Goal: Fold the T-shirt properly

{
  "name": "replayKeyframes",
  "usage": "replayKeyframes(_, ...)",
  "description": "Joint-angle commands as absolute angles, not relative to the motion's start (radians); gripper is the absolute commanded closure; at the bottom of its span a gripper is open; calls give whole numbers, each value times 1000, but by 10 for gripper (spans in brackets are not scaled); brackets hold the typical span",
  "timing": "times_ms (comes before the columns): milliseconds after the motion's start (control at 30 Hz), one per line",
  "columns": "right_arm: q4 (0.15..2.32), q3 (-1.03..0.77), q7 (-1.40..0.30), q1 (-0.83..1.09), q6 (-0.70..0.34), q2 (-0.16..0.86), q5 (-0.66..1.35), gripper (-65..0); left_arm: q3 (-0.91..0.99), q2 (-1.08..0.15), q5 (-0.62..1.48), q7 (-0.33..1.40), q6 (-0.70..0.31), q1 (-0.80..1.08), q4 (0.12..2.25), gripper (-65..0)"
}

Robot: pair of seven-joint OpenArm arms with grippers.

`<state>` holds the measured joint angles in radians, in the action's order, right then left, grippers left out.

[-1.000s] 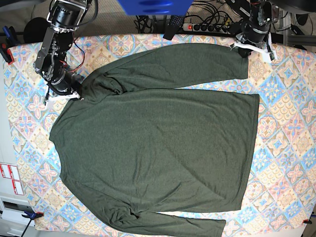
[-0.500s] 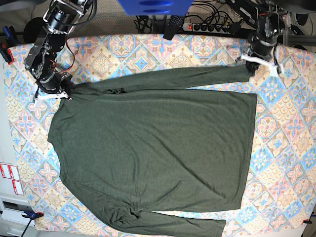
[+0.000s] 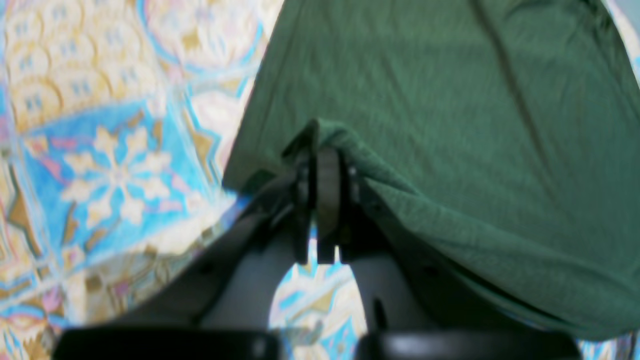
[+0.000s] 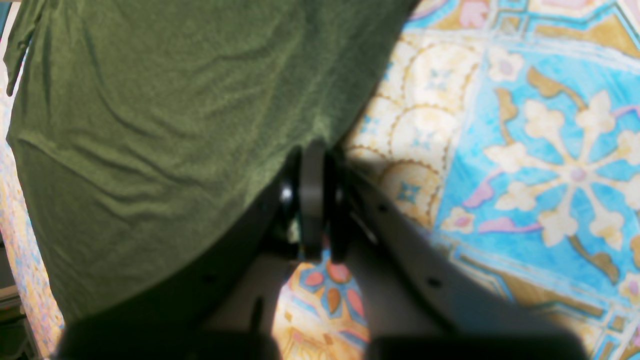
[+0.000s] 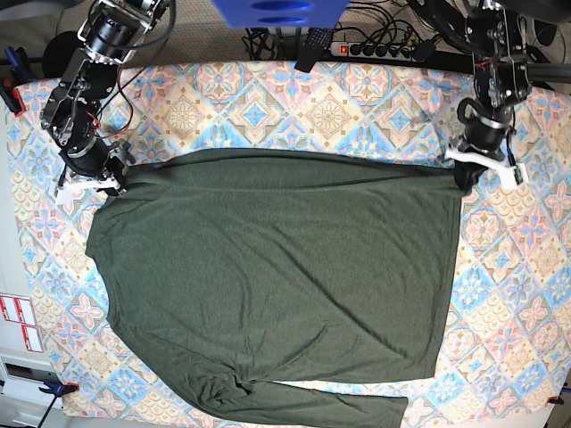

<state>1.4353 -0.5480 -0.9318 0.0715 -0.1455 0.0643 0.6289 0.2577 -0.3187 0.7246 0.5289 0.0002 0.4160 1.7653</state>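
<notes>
T-shirt (image 5: 277,276), olive, spread flat on patterned cloth (image 5: 357,98); its edge lay pinched between closed jaws of left gripper (image 3: 320,175) and right gripper (image 4: 312,170).

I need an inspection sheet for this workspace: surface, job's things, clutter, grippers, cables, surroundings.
Surface: patterned tablecloth covers the table.
Job's things: T-shirt lies spread flat, one sleeve along the near edge.
Clutter: nothing seen on the cloth.
Grippers: left gripper shut on the T-shirt edge; right gripper shut on the T-shirt edge.
Cables: power strip and loose cables at the left of the table.
Surroundings: blue object at the far edge; red-and-white labels at the side.
</notes>
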Motion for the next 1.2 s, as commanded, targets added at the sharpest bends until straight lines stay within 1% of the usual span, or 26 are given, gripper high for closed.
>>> replayKeyframes(0, 1454, -549, -914, 44, -153, 77, 641, 0, 266, -332, 725, 506, -4, 400, 1781, 0)
replayKeyframes(200, 1443, -545, -914, -38, -153, 77, 641, 0, 266, -332, 723, 506, -4, 317, 1712, 0)
replayKeyframes(367, 1434, -544, -914, -59, -153, 76, 639, 0, 266, -332, 723, 506, -4, 252, 1596, 0)
replayKeyframes(600, 1349, -544, -912, -76, -153, 76, 639, 0, 266, -332, 728, 506, -4, 176, 1455, 0)
replayKeyframes(733, 1349, -544, -912, -81, -153, 74, 639, 0, 262, -332, 725, 519, -4, 165, 1438, 0)
replayKeyframes(767, 1349, -544, -912, -81, -153, 73, 639, 0, 262, -332, 728, 536, -4, 165, 1438, -14)
replayKeyframes(833, 1349, -544, -912, -81, -153, 71, 639, 0, 263, -332, 730, 593, -4, 150, 1438, -81)
replayKeyframes(933, 1349, -544, -912, -79, -153, 71, 639, 0, 265, -332, 731, 664, -4, 147, 1438, -243)
replayKeyframes(1033, 1356, -544, -912, -76, -153, 71, 639, 0, 266, -332, 733, 668, -4, 162, 1440, -392)
replayKeyframes(1100, 1356, -544, -912, -76, -153, 71, 639, 0, 266, -332, 734, 668, -4, 183, 1442, -458)
replayKeyframes(1133, 1356, -544, -912, -76, -153, 71, 639, 0, 266, -331, 734, 668, -4, 194, 1442, -481)
replayKeyframes(1167, 1356, -544, -912, -74, -153, 71, 639, 0, 266, -329, 734, 668, -4, 203, 1442, -490)
